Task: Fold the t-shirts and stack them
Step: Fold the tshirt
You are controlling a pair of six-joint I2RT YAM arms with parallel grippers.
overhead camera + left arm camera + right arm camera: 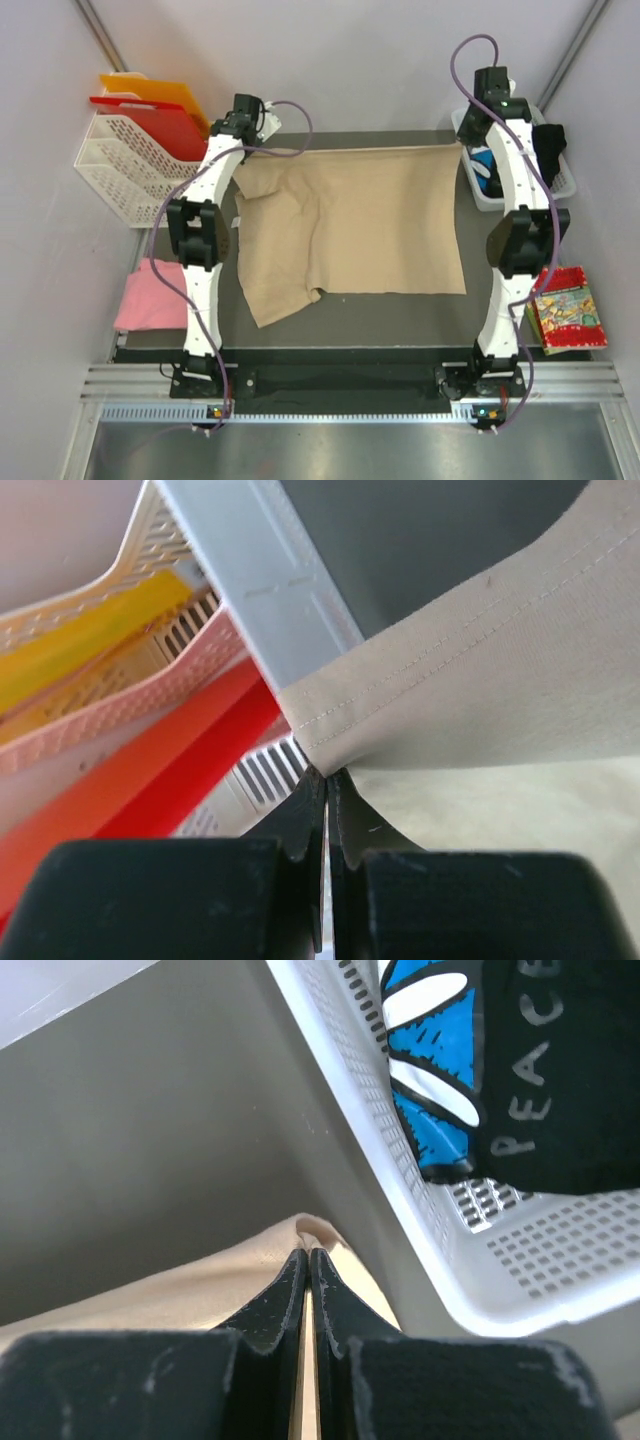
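Left gripper and right gripper pinch beige t-shirt corners.

the beige t-shirt and the pink t-shirt are plain. the black t-shirt bears a blue-and-white print and pale lettering. the worktop is dark grey.
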